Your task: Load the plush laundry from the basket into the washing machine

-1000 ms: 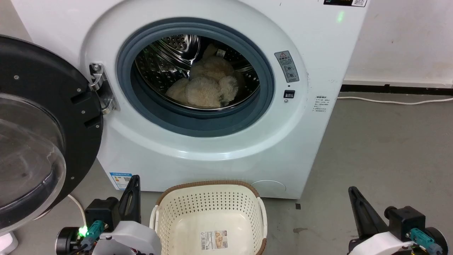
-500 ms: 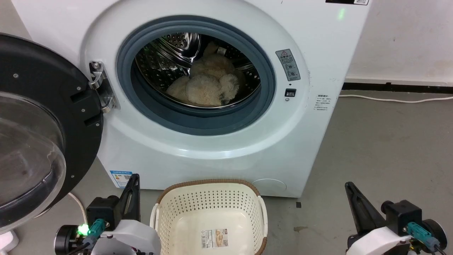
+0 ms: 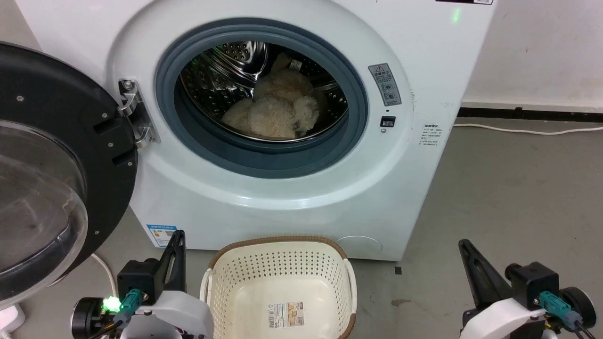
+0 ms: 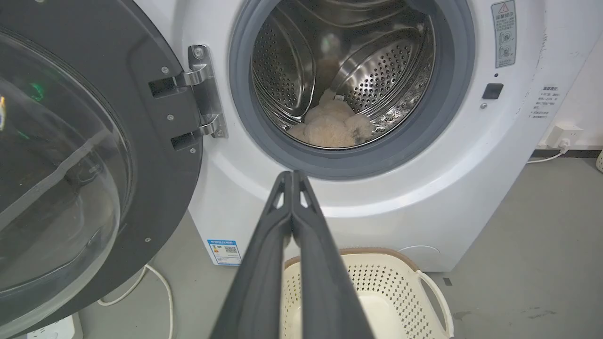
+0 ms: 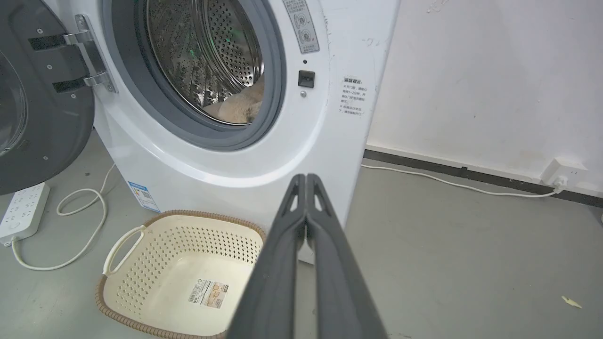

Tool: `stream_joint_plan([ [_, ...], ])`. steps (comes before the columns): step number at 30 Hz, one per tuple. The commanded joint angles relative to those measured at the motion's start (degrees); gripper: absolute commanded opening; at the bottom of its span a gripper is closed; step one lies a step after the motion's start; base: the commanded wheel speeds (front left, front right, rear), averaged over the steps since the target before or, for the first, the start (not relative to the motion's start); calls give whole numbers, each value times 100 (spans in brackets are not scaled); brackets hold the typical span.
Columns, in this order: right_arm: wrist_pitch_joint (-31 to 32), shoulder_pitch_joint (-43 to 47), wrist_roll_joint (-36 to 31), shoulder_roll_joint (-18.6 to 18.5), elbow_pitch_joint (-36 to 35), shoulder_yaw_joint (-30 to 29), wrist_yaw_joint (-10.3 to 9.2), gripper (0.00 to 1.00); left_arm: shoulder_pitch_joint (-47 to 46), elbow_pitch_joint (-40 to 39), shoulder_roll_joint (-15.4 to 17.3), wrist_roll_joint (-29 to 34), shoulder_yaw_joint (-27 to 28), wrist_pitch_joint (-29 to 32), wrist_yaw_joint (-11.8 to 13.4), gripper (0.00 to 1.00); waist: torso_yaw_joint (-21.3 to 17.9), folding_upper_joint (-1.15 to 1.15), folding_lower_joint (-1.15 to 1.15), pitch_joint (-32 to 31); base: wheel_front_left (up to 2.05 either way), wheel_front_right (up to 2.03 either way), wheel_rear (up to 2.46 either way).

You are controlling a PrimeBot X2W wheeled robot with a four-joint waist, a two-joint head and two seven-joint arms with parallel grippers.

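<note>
The cream plush laundry (image 3: 278, 113) lies inside the steel drum of the white washing machine (image 3: 292, 197), whose black-rimmed glass door (image 3: 47, 169) hangs wide open at the left. Through the opening the plush (image 4: 330, 127) rests low in the drum, and a sliver of the plush (image 5: 238, 107) shows past the gasket. The perforated basket (image 3: 278, 261) stands on the floor before the washer, holding nothing but its paper label. My left gripper (image 3: 176, 240) is shut beside the basket's left side; my right gripper (image 3: 464, 247) is shut, well to its right. Both hold nothing.
A white cable (image 3: 527, 132) runs along the grey floor by the wall at the right. A white power strip (image 5: 21, 209) with a looped cord lies left of the washer under the open door. A wall socket (image 5: 560, 172) sits by the baseboard.
The head camera has tilted slightly, so the washer and basket sit a little higher in the picture. Both grippers stay shut in about the same places. The plush has not moved.
</note>
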Motion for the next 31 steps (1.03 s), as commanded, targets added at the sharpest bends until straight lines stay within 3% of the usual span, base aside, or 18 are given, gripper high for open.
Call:
stream_joint_plan([
  [1,35,-117,-44,-1,-54,-15,-4,0,46,-34,-63,110,52,21,-37,0,2,0,0,5,0,0,0],
  [31,87,-141,-96,-1,-84,-16,-4,0,49,-50,-138,246,131,55,-95,0,7,0,0,20,0,0,0],
])
